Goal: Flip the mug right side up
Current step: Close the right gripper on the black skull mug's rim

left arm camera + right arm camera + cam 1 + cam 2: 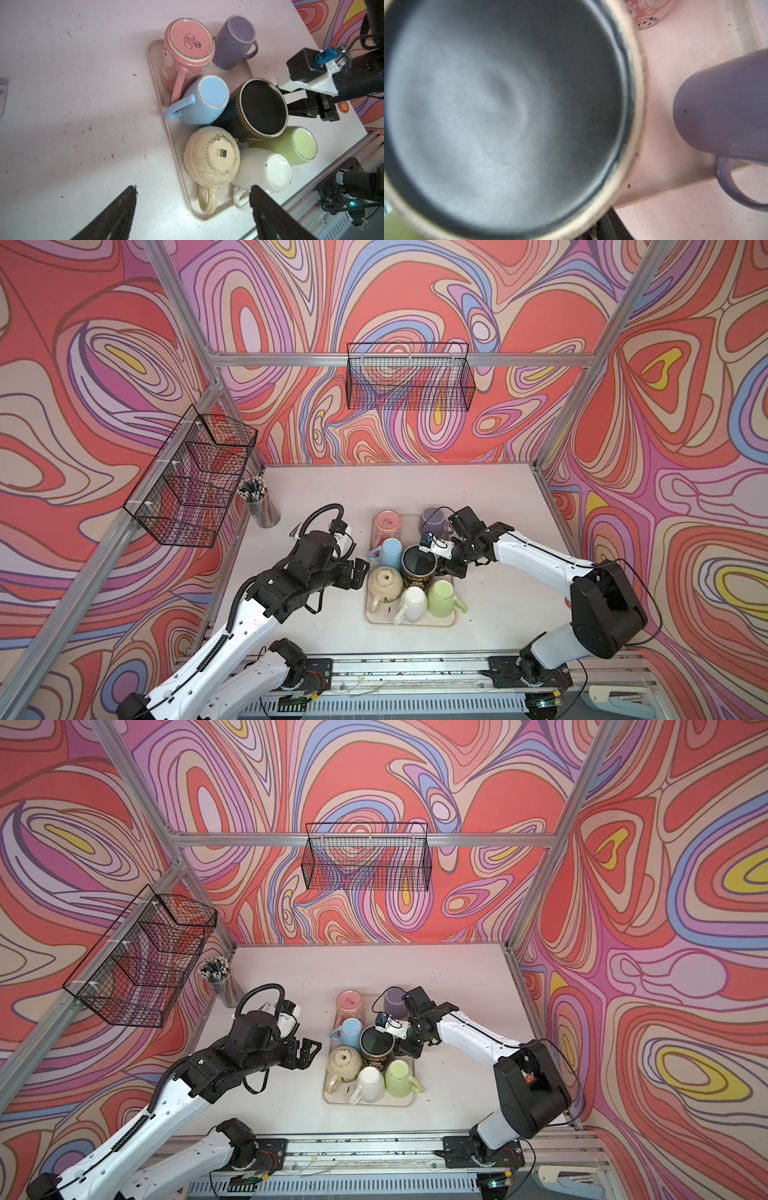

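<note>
Mugs (pixel 419 568) on tray (pixel 415 624), mid-table (pixel 415 489)

Swirling walls (pixel 415 290) all round: coral, lilac, blue and yellow loops, evenly lit. Silver aluminium frame (pixel 291 359) bars run across them. A long wire basket (pixel 409 385) hangs on the back bar, and a compartmented basket (pixel 191 485) on the left bar. Below sits the pale table (pixel 332 489), scuffed and speckled, with a metal rail (pixel 415 668) along its near edge.

Large black mug (pixel 419 563), base up
</note>
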